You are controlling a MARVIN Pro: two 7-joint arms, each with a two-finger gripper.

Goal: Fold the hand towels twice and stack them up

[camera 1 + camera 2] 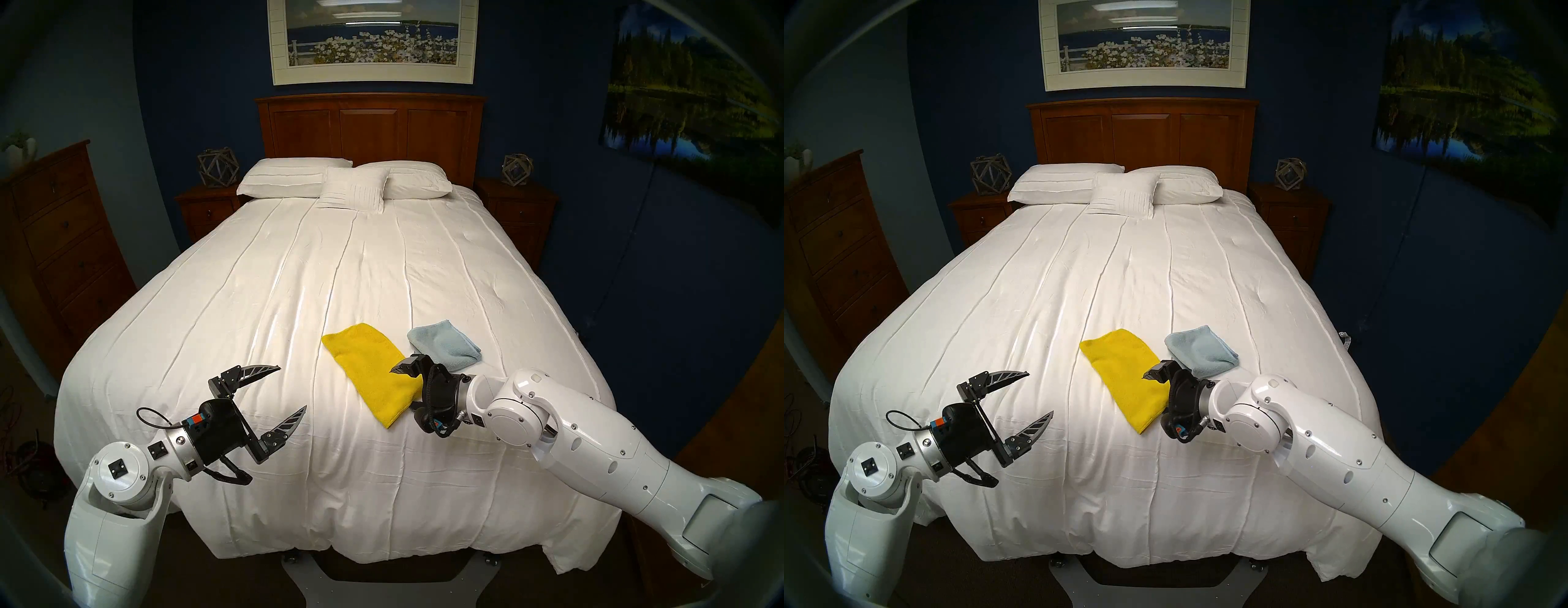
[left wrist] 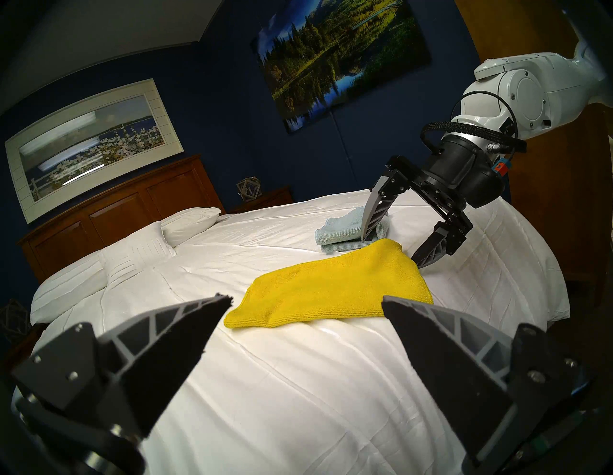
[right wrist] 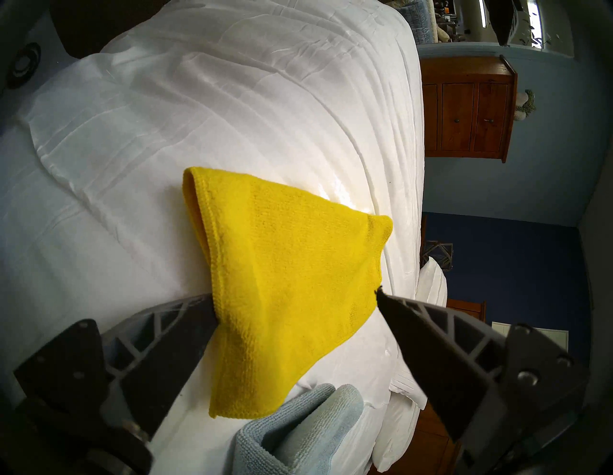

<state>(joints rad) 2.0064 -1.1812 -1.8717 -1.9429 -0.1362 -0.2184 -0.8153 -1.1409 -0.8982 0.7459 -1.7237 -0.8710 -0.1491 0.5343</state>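
Left gripper (image 1: pixel 278 390): hovering over the bedspread at about 8 o'clock in the head view, jaws spreading wide, holding nothing, well apart from both cloths
Right gripper (image 2: pixel 391 253): reaching in from 4 o'clock, jaws standing open and straddling the near-right end of the yellow cloth; in the right wrist view one finger (image 3: pixel 172 335) is tucking in at the cloth's edge and the other finger (image 3: pixel 431 335) is sitting just off its opposite side, so nothing is being pinched
Yellow cloth (image 1: pixel 367 371): lying on the bedspread near the middle of the head view, folded into a long strip running from 11 o'clock to 5 o'clock, its near end sitting by the right gripper
Pale blue cloth (image 1: pixel 443 343): lying folded into a small thick square at about 2 o'clock from the yellow cloth, just beside it; whether the two are touching cannot be told
Bedspread (image 1: pixel 297 276): white, ridged with long seams, carrying both cloths on its near right part
Pillows (image 1: pixel 343 182): white, resting at 12 o'clock against the headboard
Headboard (image 1: pixel 369 123): brown wood, standing at the far end of the bed
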